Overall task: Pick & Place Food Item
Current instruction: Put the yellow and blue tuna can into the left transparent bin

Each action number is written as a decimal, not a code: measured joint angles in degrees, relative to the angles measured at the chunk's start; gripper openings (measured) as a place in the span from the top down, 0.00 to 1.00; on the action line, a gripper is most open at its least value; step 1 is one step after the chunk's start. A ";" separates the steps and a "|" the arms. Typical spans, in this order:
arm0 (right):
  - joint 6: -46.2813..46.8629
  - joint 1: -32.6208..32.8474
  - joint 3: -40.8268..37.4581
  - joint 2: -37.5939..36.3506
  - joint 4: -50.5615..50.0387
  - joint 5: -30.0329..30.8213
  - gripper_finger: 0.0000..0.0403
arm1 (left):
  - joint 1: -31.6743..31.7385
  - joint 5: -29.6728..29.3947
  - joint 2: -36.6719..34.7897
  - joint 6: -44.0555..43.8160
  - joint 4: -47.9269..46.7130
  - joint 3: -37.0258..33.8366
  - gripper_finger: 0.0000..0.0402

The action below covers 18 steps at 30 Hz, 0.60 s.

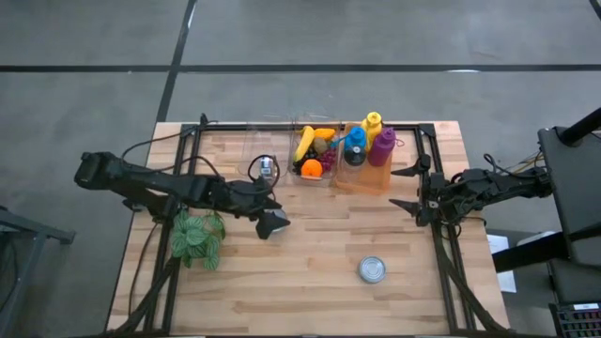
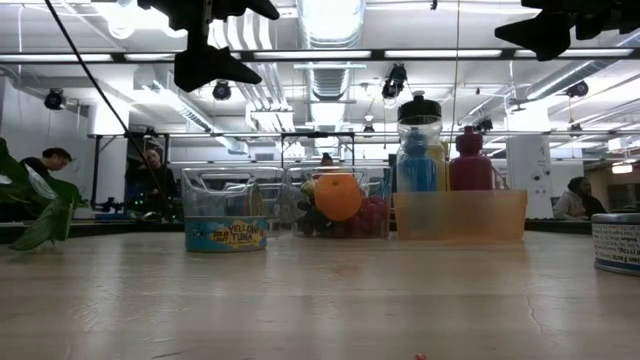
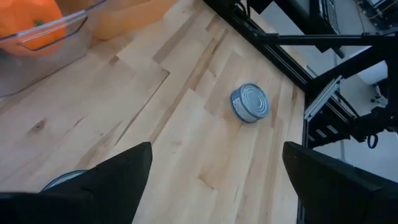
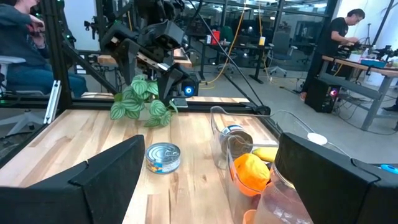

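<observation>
A silver tin can (image 1: 373, 270) rests on its base on the wooden table, toward the near right; it also shows in the left wrist view (image 3: 250, 103). A blue-labelled tuna can (image 2: 225, 235) stands left of the table's middle, well in front of a clear container (image 1: 267, 167). My left gripper (image 1: 272, 223) hovers open above the table's middle, left of the silver can, slanting down toward it, its fingers (image 3: 118, 180) holding nothing. My right gripper (image 1: 413, 188) waits open and level at the right side, high above the table.
At the far edge, a clear bin (image 1: 315, 150) holds an orange, a banana and grapes. Next to it is an orange bin (image 1: 368, 174) with bottles. A leafy plant (image 1: 197, 239) lies at the near left. Black frame rails (image 1: 441, 253) run along the table's sides.
</observation>
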 joint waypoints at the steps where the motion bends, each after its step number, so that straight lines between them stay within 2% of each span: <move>1: 0.01 0.00 -0.02 0.00 0.00 0.02 0.08 | 0.00 0.00 0.00 -0.01 -0.04 0.00 0.09; 18: 0.09 -0.02 -0.02 0.00 0.00 0.02 0.08 | 0.02 0.00 0.00 -0.01 -1.55 0.00 0.09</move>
